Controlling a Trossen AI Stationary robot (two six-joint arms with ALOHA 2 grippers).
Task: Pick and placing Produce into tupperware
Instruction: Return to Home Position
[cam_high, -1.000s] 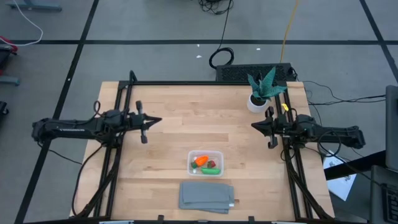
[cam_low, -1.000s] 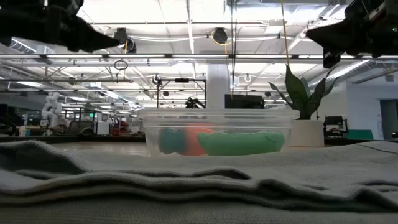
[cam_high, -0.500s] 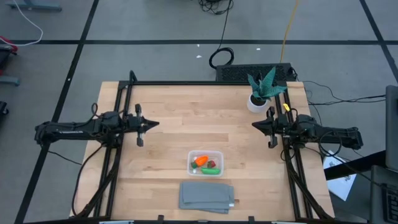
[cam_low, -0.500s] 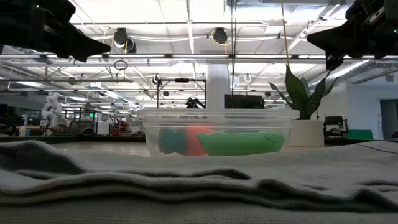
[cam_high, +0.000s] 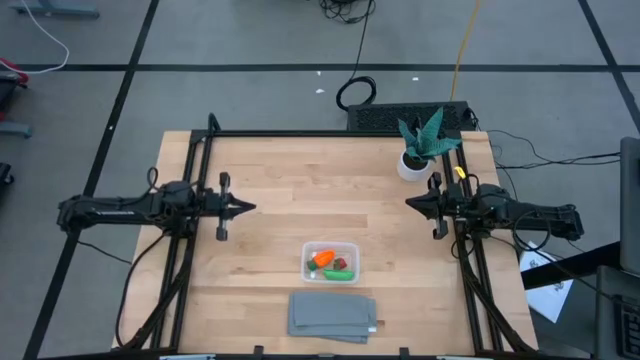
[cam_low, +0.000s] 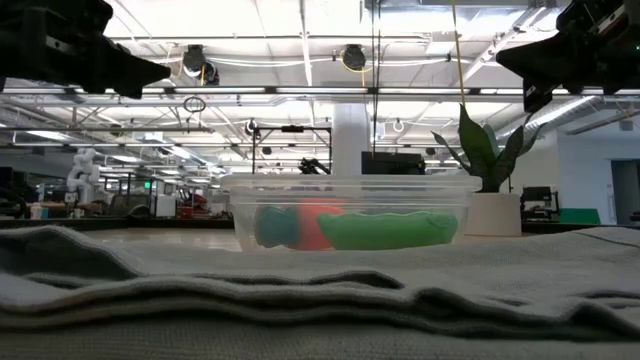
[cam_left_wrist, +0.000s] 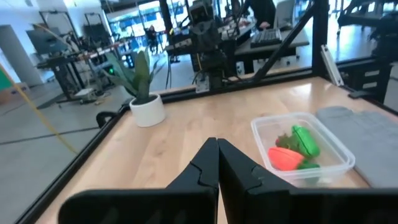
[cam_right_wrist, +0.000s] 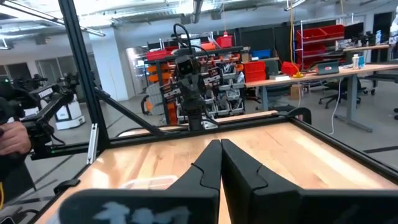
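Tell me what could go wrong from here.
The tupperware is lidless, with the produce loose inside; a bump could spill it. The right gripper, shut, sits close by the plant; a swing might tip it. The left gripper, shut, hangs clear of both.

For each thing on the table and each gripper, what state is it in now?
tupperware: lidless, upright, holding three pieces.
orange carrot: lying inside the tupperware.
green piece: lying inside it.
red piece: inside it.
grey cloth: folded flat.
potted plant: upright.
left gripper: shut, empty.
right gripper: shut, empty.
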